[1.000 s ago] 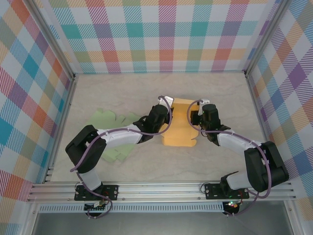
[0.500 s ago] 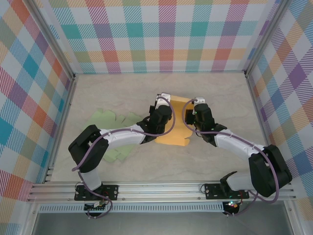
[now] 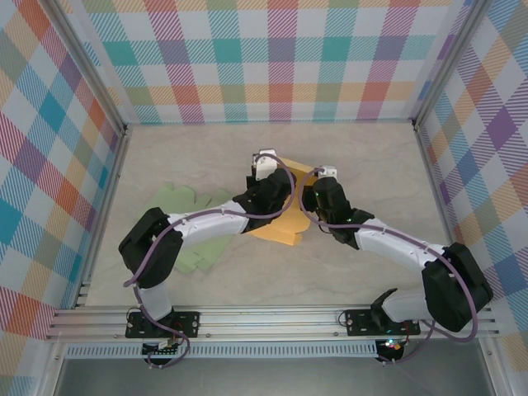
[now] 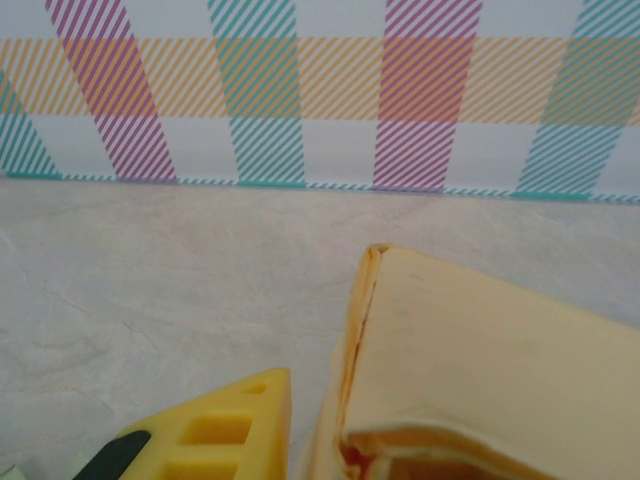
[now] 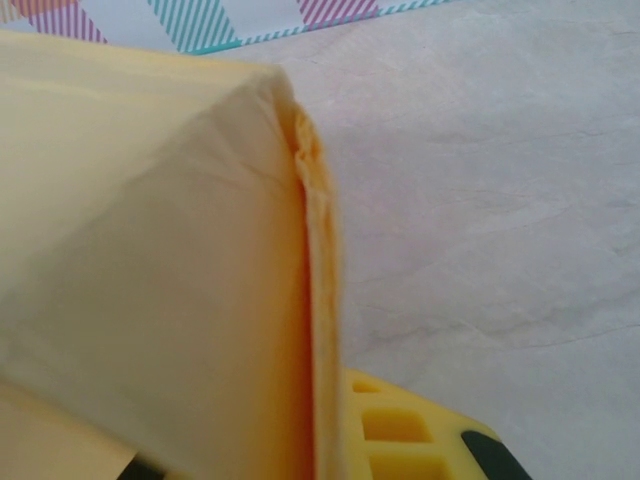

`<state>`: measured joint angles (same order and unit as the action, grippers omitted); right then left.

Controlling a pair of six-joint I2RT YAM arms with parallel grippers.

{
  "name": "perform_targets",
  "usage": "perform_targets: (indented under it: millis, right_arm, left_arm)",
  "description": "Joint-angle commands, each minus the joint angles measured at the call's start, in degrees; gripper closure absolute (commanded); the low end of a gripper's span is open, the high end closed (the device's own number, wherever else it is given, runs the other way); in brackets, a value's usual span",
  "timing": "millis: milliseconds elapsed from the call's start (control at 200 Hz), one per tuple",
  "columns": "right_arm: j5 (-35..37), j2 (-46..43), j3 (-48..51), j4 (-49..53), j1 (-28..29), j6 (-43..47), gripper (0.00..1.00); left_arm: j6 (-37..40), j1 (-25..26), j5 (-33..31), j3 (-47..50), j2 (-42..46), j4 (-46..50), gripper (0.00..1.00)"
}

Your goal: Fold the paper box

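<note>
The paper box (image 3: 282, 227) stands tilted near the middle of the counter (image 3: 371, 165), caught between the two sets of fingers, which meet over it from either side. The right fingers (image 5: 400, 430) are pressed together, pinching a wall of the box: in the right wrist view a creased fold edge runs straight down to the yellow finger, and the pale orange panel spreads away to that finger's left. One of the left fingers (image 4: 215, 435) shows just beside the box's upright corner edge, with the box wall rising on its right and covering the other finger, so I cannot tell whether this pair is clamped on the paper or only close to it. At the lower edge of the left wrist view a curled flap leaves a narrow opening with a sliver of darker orange inside; what the box holds cannot be made out. Beyond both sets of fingers the counter lies bare up to the plaid back wall (image 3: 280, 58), and open surface runs out to the right of the right fingers. To the left of the left fingers, well apart from the box, green paper sheets (image 3: 186, 202) lie flat, partly under the left arm (image 3: 206, 224).
</note>
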<state>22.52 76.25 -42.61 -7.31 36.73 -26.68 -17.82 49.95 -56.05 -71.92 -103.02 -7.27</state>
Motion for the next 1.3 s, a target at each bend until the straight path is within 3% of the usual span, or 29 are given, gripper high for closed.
perform_targets:
  millis: [0, 175, 355, 625, 875, 1110, 1295]
  right_arm:
    - [2.44, 1.27, -1.62, 2.32, 0.10, -4.57, 1.00]
    - [3.72, 3.57, -3.45, 4.39, 0.16, -6.91, 1.00]
    - [5.09, 4.60, -4.56, 6.33, 0.10, -8.13, 1.00]
    - [5.79, 5.66, -7.18, 13.53, 0.12, -9.48, 1.00]
    - [6.21, 5.75, -10.01, 22.47, -0.09, -10.97, 1.00]
    - [5.57, 4.40, -9.95, 24.80, -0.17, -12.97, 1.00]
    - [5.16, 2.80, -9.78, 25.07, -0.17, -12.79, 1.00]
  left_arm:
    - [-9.65, -5.48, -8.45, -1.84, -1.26, 8.36, 0.80]
    - [-8.98, -5.40, -2.71, 0.49, -0.16, 4.83, 0.78]
    - [-5.75, -5.32, 11.09, 7.81, 4.72, -4.93, 0.56]
    - [-6.05, -4.68, 20.26, 12.74, 11.41, -2.87, 0.41]
    - [-7.82, -4.00, 30.19, 16.47, 17.67, -0.84, 0.20]
    - [-7.62, -2.60, 25.16, 15.74, 17.46, 1.74, 0.21]
    - [-2.27, -2.01, 26.72, 16.02, 16.03, -0.22, 0.30]
